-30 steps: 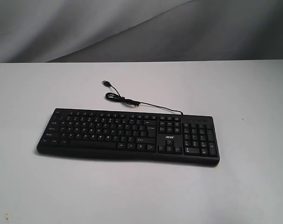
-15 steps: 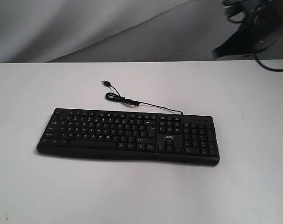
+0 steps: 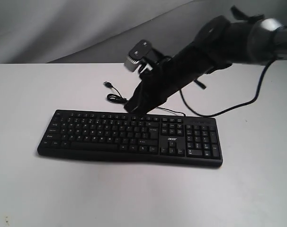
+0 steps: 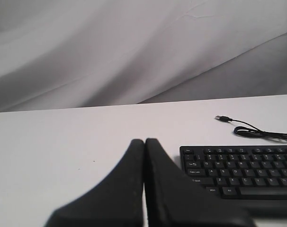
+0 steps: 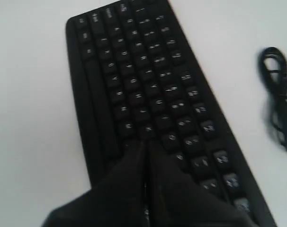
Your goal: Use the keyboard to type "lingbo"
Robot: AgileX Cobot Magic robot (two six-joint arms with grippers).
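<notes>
The black keyboard (image 3: 129, 137) lies flat in the middle of the white table, its thin USB cable (image 3: 119, 98) coiled behind it. My right gripper (image 3: 130, 109) has come in from the upper right and hangs shut, empty, just over the keyboard's back edge near the middle. In the right wrist view its joined tips (image 5: 144, 144) point down at the letter keys of the keyboard (image 5: 134, 80). My left gripper (image 4: 144, 142) is shut and empty, off the left end of the keyboard (image 4: 243, 172), and is out of the exterior view.
The white table (image 3: 49, 90) spreads wide around the keyboard. A grey cloth backdrop (image 3: 63, 28) hangs behind the table's far edge. The right arm's black cable (image 3: 219, 111) droops to the table behind the number pad.
The right arm swung in from the upper right corner and down to the keyboard's back edge. A second ago no arm was in view. The keyboard has not moved.
</notes>
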